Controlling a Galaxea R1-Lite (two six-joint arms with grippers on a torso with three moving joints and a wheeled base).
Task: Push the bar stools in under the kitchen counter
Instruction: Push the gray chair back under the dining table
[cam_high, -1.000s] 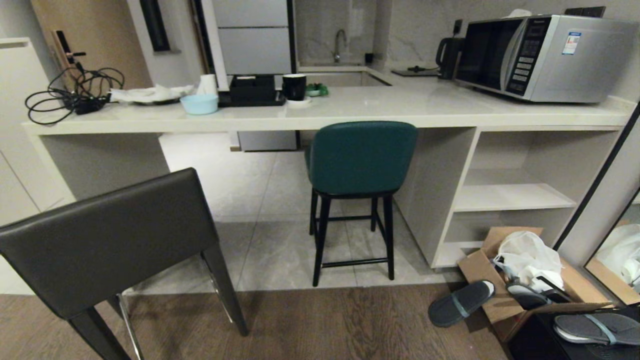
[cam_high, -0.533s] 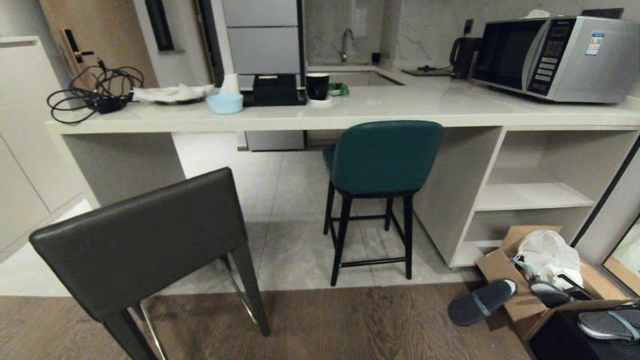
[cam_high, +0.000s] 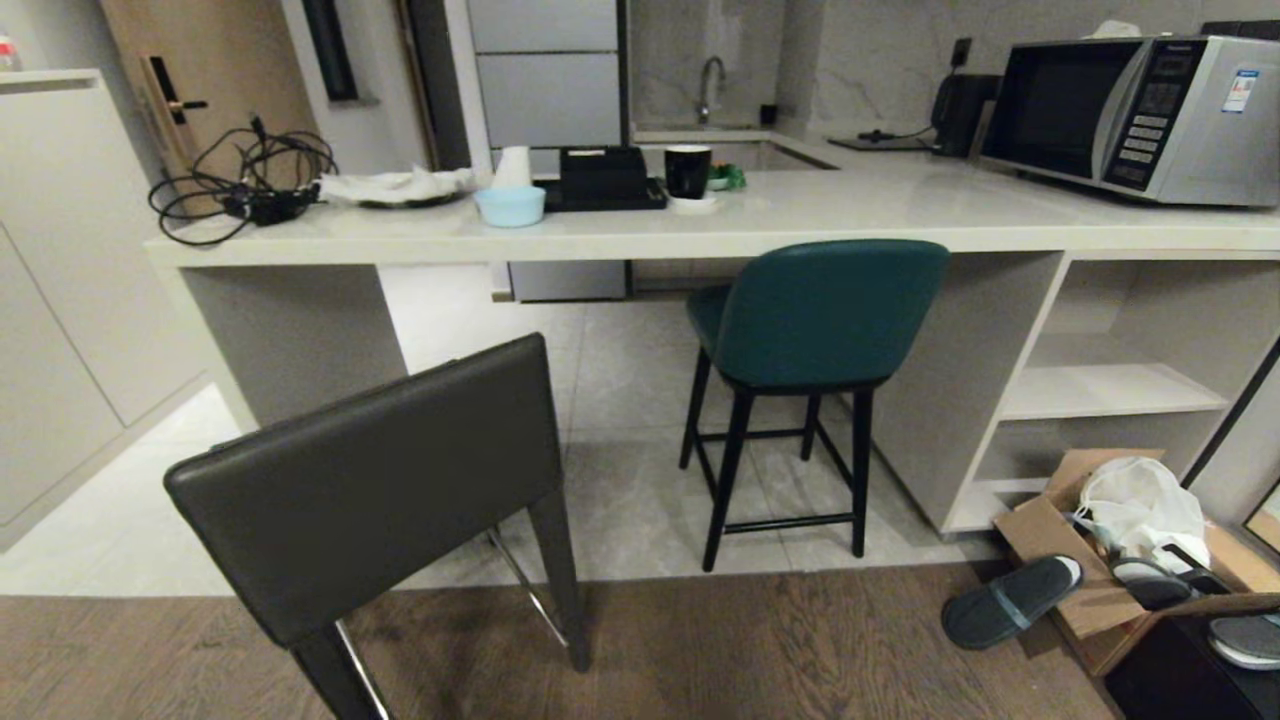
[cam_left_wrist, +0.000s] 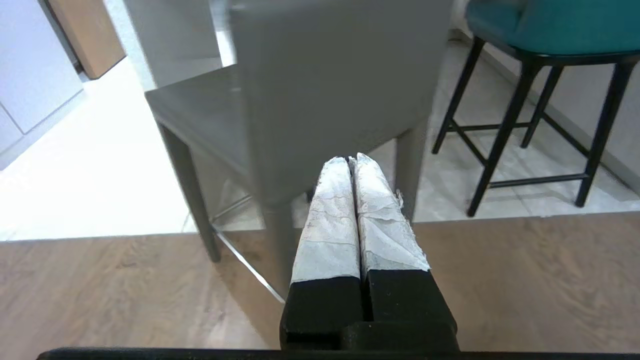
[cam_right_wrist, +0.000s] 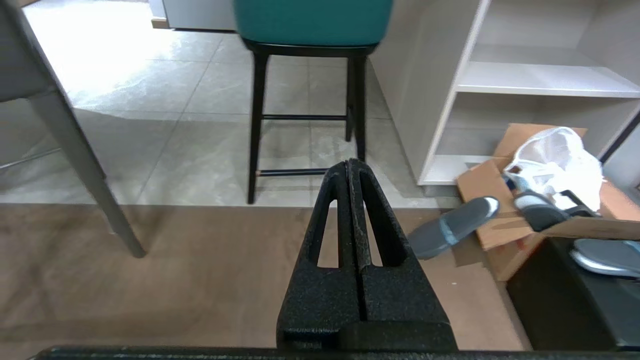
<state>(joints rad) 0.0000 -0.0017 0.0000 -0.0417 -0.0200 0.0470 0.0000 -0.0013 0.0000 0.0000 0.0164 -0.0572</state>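
My left gripper (cam_left_wrist: 351, 161) is clenched, white-wrapped fingers (cam_left_wrist: 330, 210) pressed together w/ nothing between them; it sits lower centre of the left wrist view, pointing at the back of the dark grey stool (cam_high: 380, 490), not touching it. My right gripper (cam_right_wrist: 349, 165) is clenched too, black fingers (cam_right_wrist: 372, 235) tip to tip, empty, lower centre of the right wrist view, aimed toward the teal stool (cam_high: 825, 315). Neither arm shows in the head view.

Grey stool: lower left of the head frame, standing out from the kitchen counter (cam_high: 760, 225), rear legs on the wood floor (cam_high: 760, 640), backrest angled. Teal stool: centre-right of frame, on the tile (cam_high: 620, 500), seat tucked partly under the counter edge, backrest top level w/ the slab, just beside the grey side panel.

On the counter: cables (cam_high: 235, 185) upper left, blue bowl (cam_high: 510, 205), black mug (cam_high: 687, 170), microwave (cam_high: 1130, 115) upper right. Lower right: cardboard box (cam_high: 1100, 590) w/ white bag, slipper (cam_high: 1010, 602) beside it.
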